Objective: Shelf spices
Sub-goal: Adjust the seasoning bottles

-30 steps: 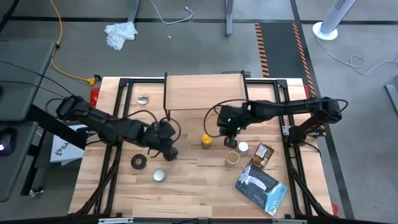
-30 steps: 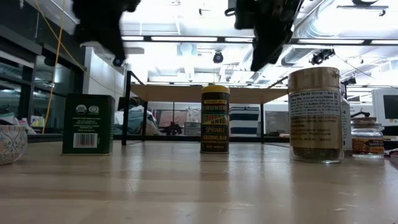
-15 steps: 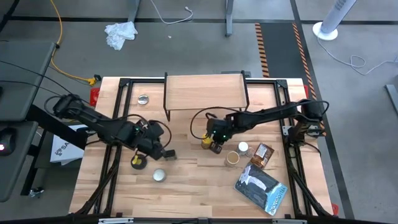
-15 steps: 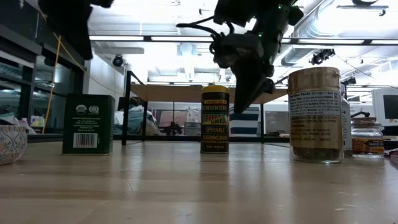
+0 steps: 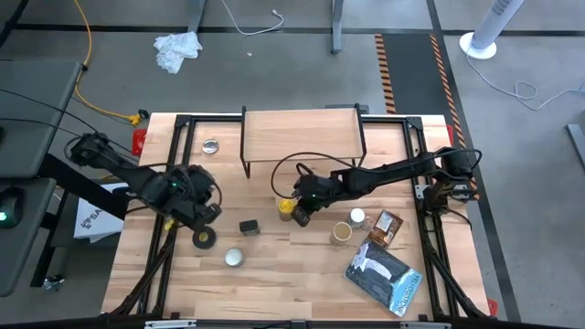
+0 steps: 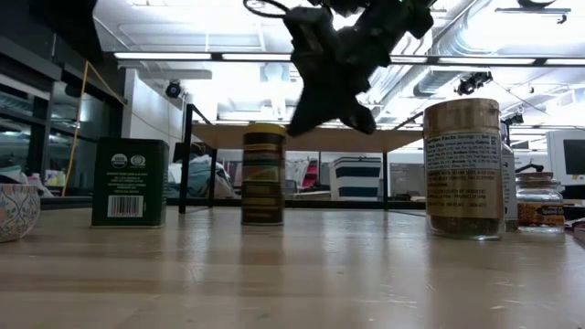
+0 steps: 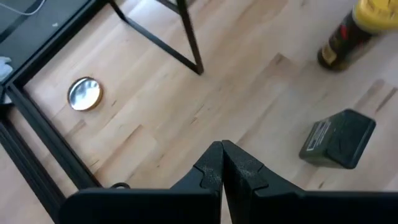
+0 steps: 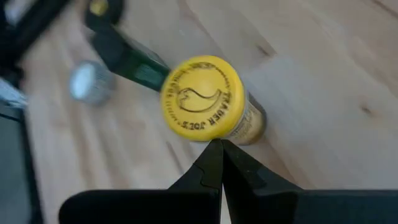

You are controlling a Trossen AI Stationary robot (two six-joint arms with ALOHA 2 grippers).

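Nearest you, the tan-lidded jar [image 5: 341, 232] and white-capped bottle [image 5: 357, 218] stand at the table's [image 5: 302, 274] right front. Mid-table, your right gripper [image 5: 300, 215], fingers pressed together and holding nothing, hovers just beside the upright yellow-lidded jar [image 5: 286, 208]. Left of it lies a dark green box [image 5: 249, 227]. Your left gripper [image 5: 207, 212] hangs with fingers closed and empty. Farthest back stands the shelf [image 5: 302, 135], its top bare.

Open tabletop [image 5: 274, 265] before apparently bare shelf [image 5: 300, 132].
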